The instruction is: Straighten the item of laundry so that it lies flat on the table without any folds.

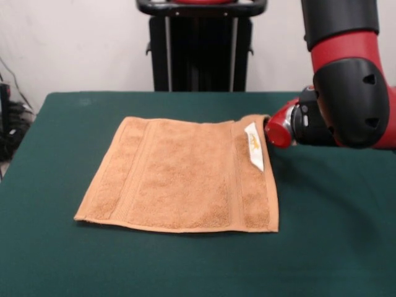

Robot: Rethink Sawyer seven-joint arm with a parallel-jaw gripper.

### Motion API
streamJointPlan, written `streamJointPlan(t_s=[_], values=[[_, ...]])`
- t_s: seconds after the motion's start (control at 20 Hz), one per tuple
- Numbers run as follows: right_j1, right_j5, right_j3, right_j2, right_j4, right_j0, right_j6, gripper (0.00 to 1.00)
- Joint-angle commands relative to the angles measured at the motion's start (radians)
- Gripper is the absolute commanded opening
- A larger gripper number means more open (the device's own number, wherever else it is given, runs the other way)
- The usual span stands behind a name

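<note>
The tan-orange towel (182, 176) lies spread out on the dark green table (334, 247), a little left of the middle. Woven border bands run near its left and right ends. A small white tag (253, 146) lies between the right band and the towel's right edge. The far right corner (258, 119) looks slightly lifted or curled. The red and black arm (346, 93) comes down at the right. Its rounded red end (279, 130) sits right beside that far right corner. No gripper fingers show; they are hidden or out of view.
The robot's black pedestal (201, 49) stands beyond the table's far edge. Cables (12, 124) hang by the wall, beyond the table's left side. Green tabletop shows all around the towel, widest at the front and right.
</note>
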Motion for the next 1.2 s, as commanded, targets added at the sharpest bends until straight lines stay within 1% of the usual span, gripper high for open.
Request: streamJointPlan(t_s=[0.05, 0.95, 1.0, 1.2], values=[[-0.020, -0.028, 0.147, 0.124, 0.050, 0.018, -0.015, 0.00], [0.016, -0.014, 0.100, 0.137, 0.039, 0.022, 0.002, 0.00], [0.025, -0.009, 0.085, 0.138, 0.035, 0.022, 0.001, 0.00], [0.021, -0.009, 0.092, 0.143, 0.036, 0.024, 0.004, 0.00]])
